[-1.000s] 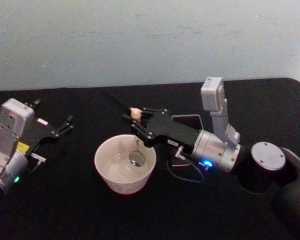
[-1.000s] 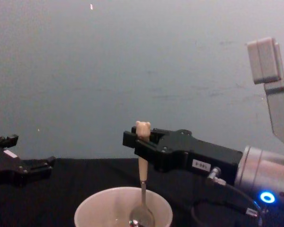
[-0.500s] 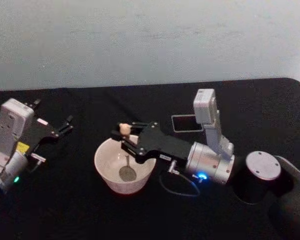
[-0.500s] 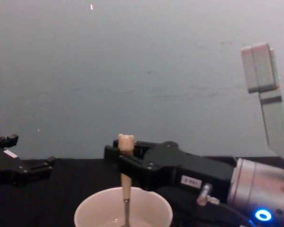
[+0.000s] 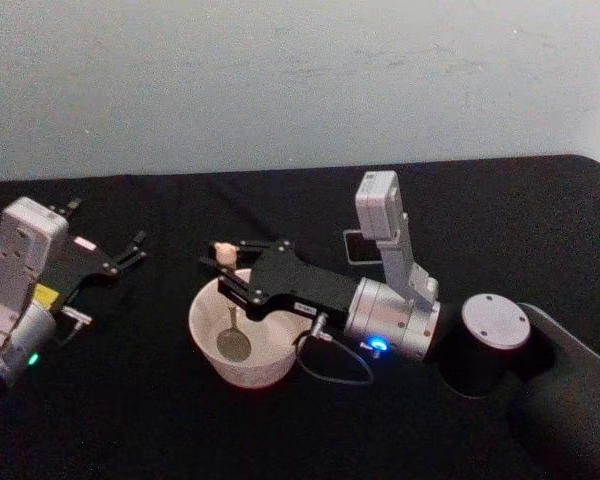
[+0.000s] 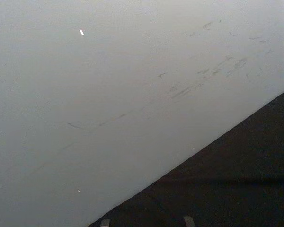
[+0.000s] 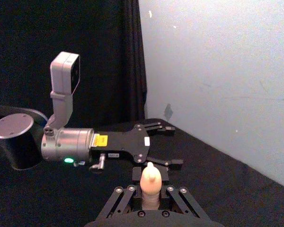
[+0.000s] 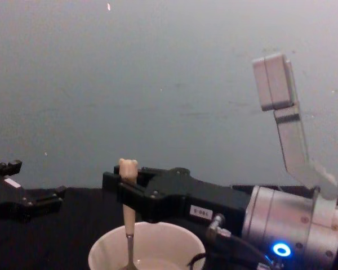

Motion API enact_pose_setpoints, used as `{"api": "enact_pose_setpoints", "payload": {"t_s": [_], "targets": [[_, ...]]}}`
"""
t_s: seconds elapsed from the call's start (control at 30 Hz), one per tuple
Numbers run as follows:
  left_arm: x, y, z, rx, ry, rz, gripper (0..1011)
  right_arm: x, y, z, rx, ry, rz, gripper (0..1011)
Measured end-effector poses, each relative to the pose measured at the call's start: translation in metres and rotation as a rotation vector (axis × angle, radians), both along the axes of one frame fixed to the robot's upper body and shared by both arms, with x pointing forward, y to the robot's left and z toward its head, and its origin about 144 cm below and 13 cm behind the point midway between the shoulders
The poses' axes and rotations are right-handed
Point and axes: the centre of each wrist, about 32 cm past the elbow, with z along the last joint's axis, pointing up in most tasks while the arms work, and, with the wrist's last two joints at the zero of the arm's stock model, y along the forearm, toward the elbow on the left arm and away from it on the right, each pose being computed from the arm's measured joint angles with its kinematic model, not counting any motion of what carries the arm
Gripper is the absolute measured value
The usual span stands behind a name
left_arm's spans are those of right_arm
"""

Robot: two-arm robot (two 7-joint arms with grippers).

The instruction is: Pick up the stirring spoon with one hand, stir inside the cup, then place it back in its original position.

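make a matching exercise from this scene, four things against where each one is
1 stirring spoon
2 cup
3 left claw
4 holder

A open, at the table's left
B farther back, partly behind the right arm
C upright in the right claw, bowl inside the cup
D on the table below the right claw

Pairs: 1C, 2D, 3A, 4B

The chest view's lower edge cuts off the base of the cup [image 8: 170, 245] and the bowl of the spoon [image 8: 128, 217]. The right gripper [image 8: 125, 188] covers the stretch of handle it clamps. In the head view, the right arm's camera mount [image 5: 380, 214] hides much of the holder [image 5: 351, 248].
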Motion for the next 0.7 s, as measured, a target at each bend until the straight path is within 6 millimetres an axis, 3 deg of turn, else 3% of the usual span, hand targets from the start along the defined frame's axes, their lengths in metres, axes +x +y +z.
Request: {"api": "enact_pose_setpoints", "payload": {"t_s": [0.7], "targets": [[0.000, 0.000, 0.000, 0.000, 0.000, 0.000, 1001, 0.017, -0.010, 0.005, 0.000, -0.023, -0.077, 208]]}}
